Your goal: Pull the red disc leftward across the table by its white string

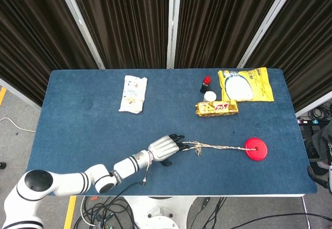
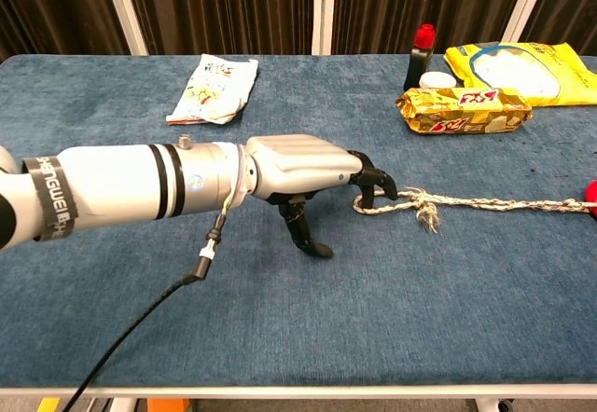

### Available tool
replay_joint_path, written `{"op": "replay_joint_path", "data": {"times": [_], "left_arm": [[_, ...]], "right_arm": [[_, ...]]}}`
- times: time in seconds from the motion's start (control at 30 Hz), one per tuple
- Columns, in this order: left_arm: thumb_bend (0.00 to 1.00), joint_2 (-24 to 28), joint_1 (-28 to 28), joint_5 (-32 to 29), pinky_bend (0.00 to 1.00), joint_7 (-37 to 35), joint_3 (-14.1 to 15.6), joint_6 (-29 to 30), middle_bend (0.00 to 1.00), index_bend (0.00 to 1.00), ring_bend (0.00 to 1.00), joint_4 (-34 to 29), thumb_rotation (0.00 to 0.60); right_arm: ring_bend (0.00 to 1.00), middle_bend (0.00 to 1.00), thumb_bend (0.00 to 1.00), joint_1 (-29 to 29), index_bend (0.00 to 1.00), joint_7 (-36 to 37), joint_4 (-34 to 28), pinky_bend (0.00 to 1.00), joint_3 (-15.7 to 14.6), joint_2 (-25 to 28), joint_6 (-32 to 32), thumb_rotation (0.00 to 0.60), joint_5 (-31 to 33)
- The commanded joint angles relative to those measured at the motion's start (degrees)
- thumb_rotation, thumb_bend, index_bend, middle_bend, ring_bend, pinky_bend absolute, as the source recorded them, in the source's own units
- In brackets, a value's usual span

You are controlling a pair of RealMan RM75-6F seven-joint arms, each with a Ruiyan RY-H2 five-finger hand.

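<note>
Left hand (image 2: 303,174) reaches for white string (image 2: 485,204) — red disc (image 1: 256,148) far right.

Evenly and brightly lit from overhead, with soft short shadows under the left hand (image 2: 303,174) on the table (image 1: 78,120). Sharp throughout, free of glare. Dark behind the far edge.

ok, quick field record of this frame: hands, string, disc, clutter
left hand: fingertips curled at the loop end of the white string; firm grip not confirmed
right hand: partly in view at the right edge, off the table
white string: lies on the table, running right to the red disc
red disc: flat, near the table's right side
clutter: snack packet, red-capped bottle, yellow wrapper, yellow bag toward the far edge
</note>
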Motion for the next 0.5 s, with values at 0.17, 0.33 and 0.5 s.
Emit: {"op": "replay_joint_path", "data": {"times": [0.17, 0.33, 0.5], "left_arm": [[0.26, 1.8, 0.1, -1.6, 0.17, 1.1, 0.4, 0.5, 0.72, 0.14, 0.29, -1.7, 0.6], [0.26, 2.9, 0.7, -2.9, 0.19, 2.5, 0.8, 1.6, 0.79, 0.16, 0.39, -2.6, 0.6], [0.28, 4.2, 2.0, -3.7, 0.26, 4.3, 1.7, 3.7, 0.87, 0.22, 0.51, -3.8, 0.6]], "right_arm": [[0.0, 0.0, 0.21, 0.1, 0.0, -0.2, -0.1, 0.0, 0.0, -0.1, -0.1, 0.6, -0.2], [0.0, 0.0, 0.21, 0.2, 0.0, -0.5, -0.2, 0.0, 0.0, -0.2, -0.3, 0.6, -0.2], [0.0, 0.0, 0.22, 0.3, 0.0, -0.9, -0.5, 0.0, 0.0, -0.2, -0.4, 0.6, -0.3]]}}
